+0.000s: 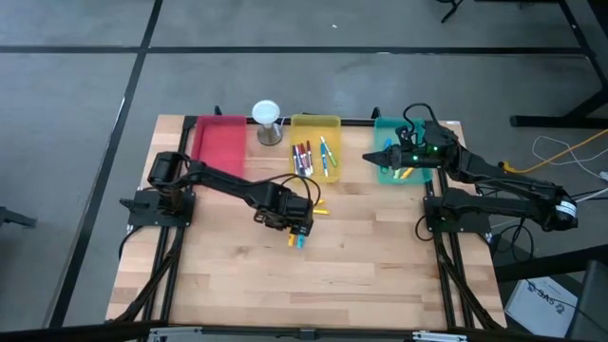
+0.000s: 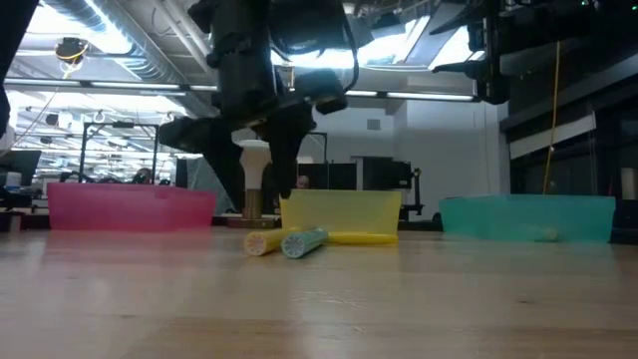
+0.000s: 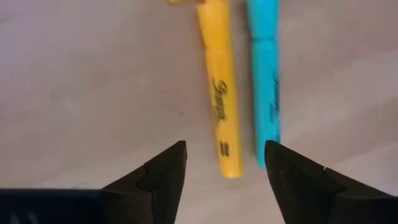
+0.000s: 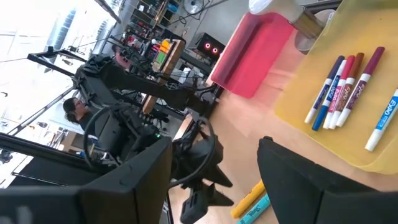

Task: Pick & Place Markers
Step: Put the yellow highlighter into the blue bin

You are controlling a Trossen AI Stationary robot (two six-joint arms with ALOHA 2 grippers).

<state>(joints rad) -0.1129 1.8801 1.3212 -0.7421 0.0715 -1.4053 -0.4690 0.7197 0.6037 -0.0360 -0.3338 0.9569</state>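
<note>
1. A shallow red plastic tray (image 1: 220,142) sits at the far left of the wooden table (image 1: 380,266); as far as the overhead camera shows, it holds no markers, so it looks like a sorting bin not yet used.
2. Just beside it stands a white-topped hourglass-like object (image 1: 267,122), apart from the pens and clear of both arms.
3. The left gripper (image 3: 224,163) hangs over the middle of the table, pointed straight down at two loose pens. Its dark claw fingers (image 3: 163,168) stand apart with nothing between them, straddling the near end of a yellow highlighter-style marker (image 3: 218,87). That pose reads as lining up a pinch across the barrel.
4. A teal highlighter-style marker (image 3: 265,81) lies parallel and just beside the yellow one; the closeness makes a clean single-pen grab awkward, and the right-hand finger may nudge it.
5. A yellow plastic tray (image 1: 315,150) behind them holds several thin capped markers (image 4: 339,93) in blue, red and purple, lying roughly side by side, so the tray probably serves as a sorting bin.
6. A teal plastic tray (image 1: 399,152) at the far right contains a few more pens. The right gripper (image 1: 379,156) waits above it, jaws parted and empty, probably parked out of the left arm's way.
</note>
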